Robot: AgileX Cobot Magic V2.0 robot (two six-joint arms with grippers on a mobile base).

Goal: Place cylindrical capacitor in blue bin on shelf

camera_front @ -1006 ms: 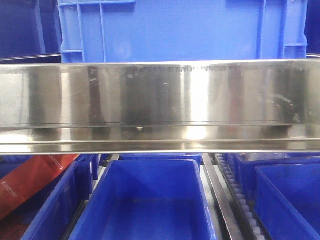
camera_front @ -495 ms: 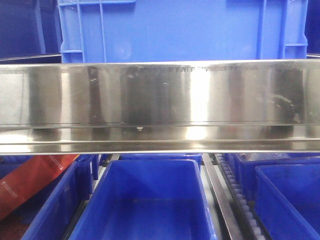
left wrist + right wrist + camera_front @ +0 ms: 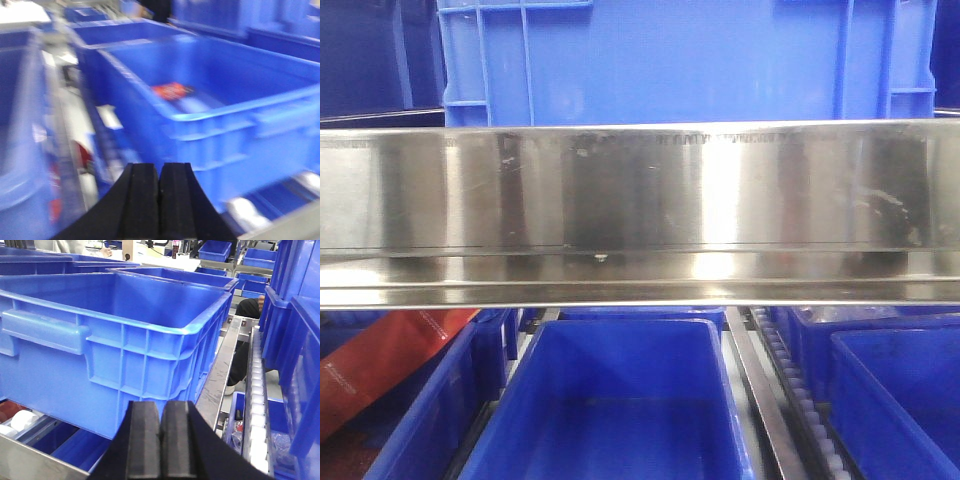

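The small dark cylindrical capacitor appears in no view, so its bearing and nearer arm cannot be told. The left black gripper [image 3: 159, 200] and right black gripper [image 3: 160, 440] sit closed and empty before large blue plastic bins [image 3: 125, 325] on the stainless-steel shelf [image 3: 640, 190].

Blurred white tabletop [image 3: 150, 255] behind stacked blue crates [image 3: 260, 257].

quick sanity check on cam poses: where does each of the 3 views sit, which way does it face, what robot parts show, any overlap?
Front-facing: level with the shelf rail, looking straight in at blue bins above and below; no robot parts.
Left wrist: behind the shut left gripper, facing a blue bin holding a red item; blurred.
Right wrist: behind the shut right gripper, facing an empty-looking bin beside a roller track.
Shared: both wrist views show shut black pads before shelf bins.
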